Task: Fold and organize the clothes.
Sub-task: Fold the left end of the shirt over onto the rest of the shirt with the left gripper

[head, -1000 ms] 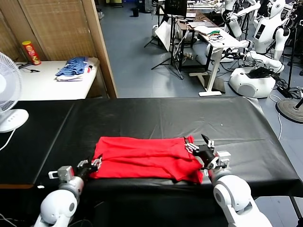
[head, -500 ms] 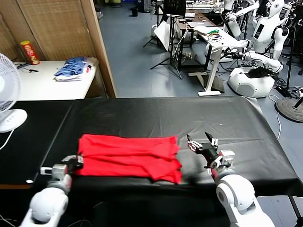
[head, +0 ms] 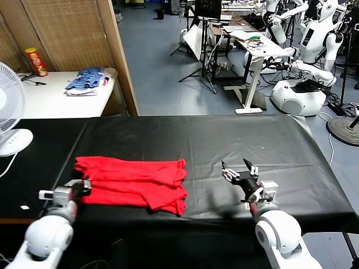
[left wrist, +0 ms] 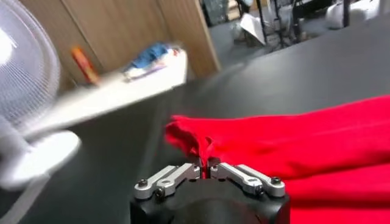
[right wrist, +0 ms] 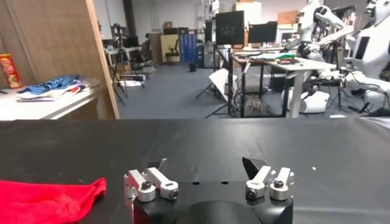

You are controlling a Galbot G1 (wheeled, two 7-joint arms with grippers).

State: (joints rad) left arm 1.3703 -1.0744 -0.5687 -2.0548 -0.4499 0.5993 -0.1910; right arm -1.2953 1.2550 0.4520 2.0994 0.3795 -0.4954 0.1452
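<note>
Your red T-shirt lies folded into a long band on the black table, toward the table's left half and close to the near edge. From the table's middle it sits at about eight o'clock. Its layers are stacked unevenly, with a loose corner hanging out at the shirt's five o'clock end.

Your left gripper is at the shirt's nine o'clock edge, low on the table. In the left wrist view you can see the left gripper with its jaws pressed together on a pinch of the red cloth, which rises in a small ridge right at the fingertips.

Your right gripper hovers over bare tabletop at about three o'clock from the shirt, apart from it and touching nothing. Its jaws stand wide apart with nothing between them; the right wrist view shows the same right gripper, with the shirt's end off to one side.

On the side table at ten o'clock lie a pile of blue clothes and a red can. A white fan stands at the left edge of the black table.
</note>
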